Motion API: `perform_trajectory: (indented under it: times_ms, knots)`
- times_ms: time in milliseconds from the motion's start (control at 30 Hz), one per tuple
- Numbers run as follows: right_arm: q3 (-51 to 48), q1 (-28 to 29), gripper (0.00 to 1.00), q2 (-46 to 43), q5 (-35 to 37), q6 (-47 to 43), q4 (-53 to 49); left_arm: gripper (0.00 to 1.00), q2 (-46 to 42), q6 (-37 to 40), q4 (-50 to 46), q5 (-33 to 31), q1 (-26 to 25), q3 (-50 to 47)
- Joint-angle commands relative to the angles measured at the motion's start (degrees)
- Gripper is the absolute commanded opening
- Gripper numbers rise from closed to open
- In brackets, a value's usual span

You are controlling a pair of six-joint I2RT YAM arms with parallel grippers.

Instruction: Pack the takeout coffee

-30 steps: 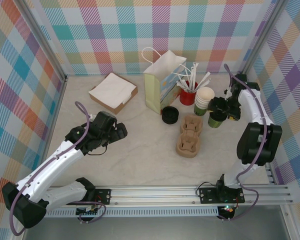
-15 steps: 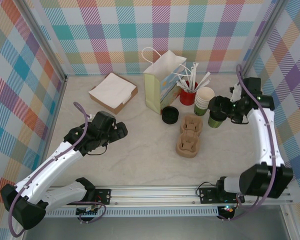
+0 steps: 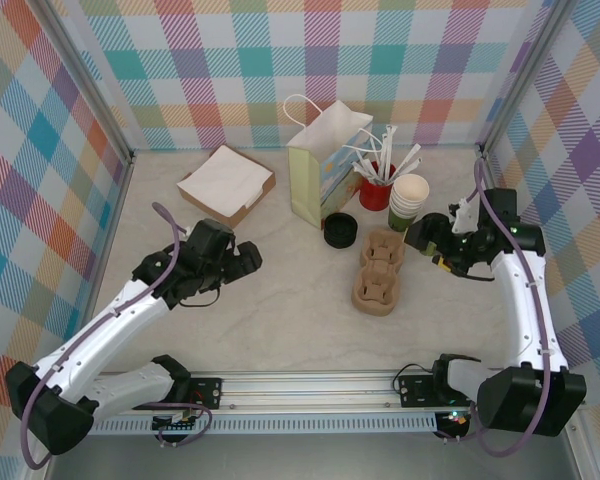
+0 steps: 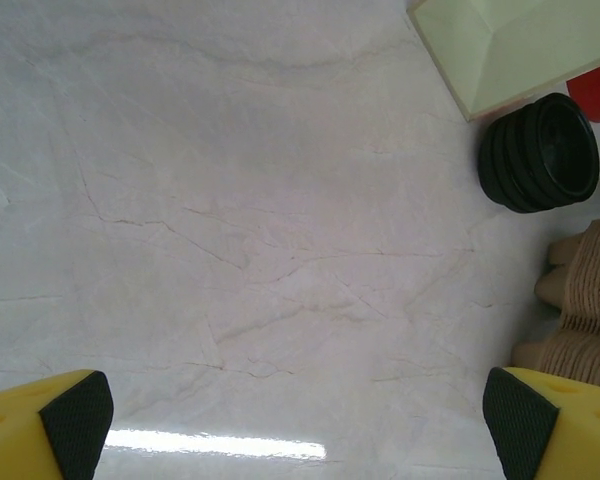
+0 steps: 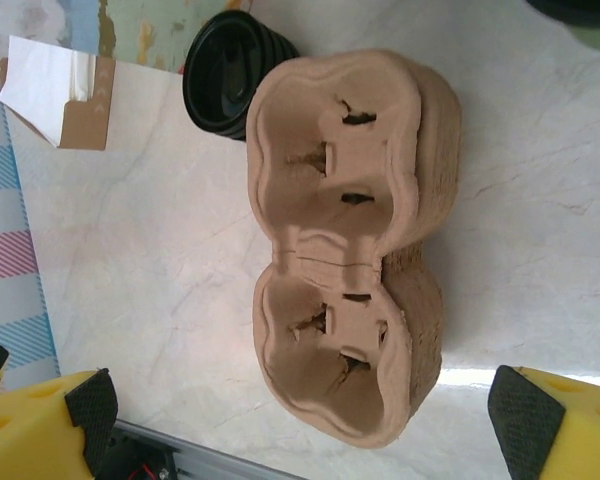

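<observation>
Our left tool (image 4: 298,415) and right tool (image 5: 308,408) gape empty, nothing packed yet: the takeout coffee (image 3: 407,209) stands at the far right of the desk (image 3: 280,300), just beyond the brown carrier (image 5: 345,250), whose holes lie bare.

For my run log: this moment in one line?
left gripper open | right gripper open | brown pulp two-hole cup carrier empty | nothing held

High rear overhead; two close downward wrist views, brown carrier (image 5: 350,240) and black lids (image 4: 538,152) in both
</observation>
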Motion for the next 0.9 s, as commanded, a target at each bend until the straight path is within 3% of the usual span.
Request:
perform_trajectory:
  times_ms: [0, 267, 700, 867]
  knots:
    - [-0.8, 0.3, 0.97, -0.5, -2.5, 0.7, 0.8, 0.96, 1.5, 1.9, 1.4, 1.0, 0.6, 3.8]
    - [-0.9, 0.4, 0.97, 0.5, -3.0, 0.7, 1.7, 0.96, 12.2, 9.4, 0.3, 0.0, 0.7, 17.9]
    - [-1.3, 0.4, 0.96, 0.8, -2.9, -0.4, 1.3, 0.93, 41.8, 22.7, -5.6, 3.3, 6.5, 57.7]
    - [-1.5, 0.5, 0.96, 0.9, -3.5, -0.6, 1.6, 0.90, 51.3, 25.8, -6.3, 7.3, 9.2, 70.1]
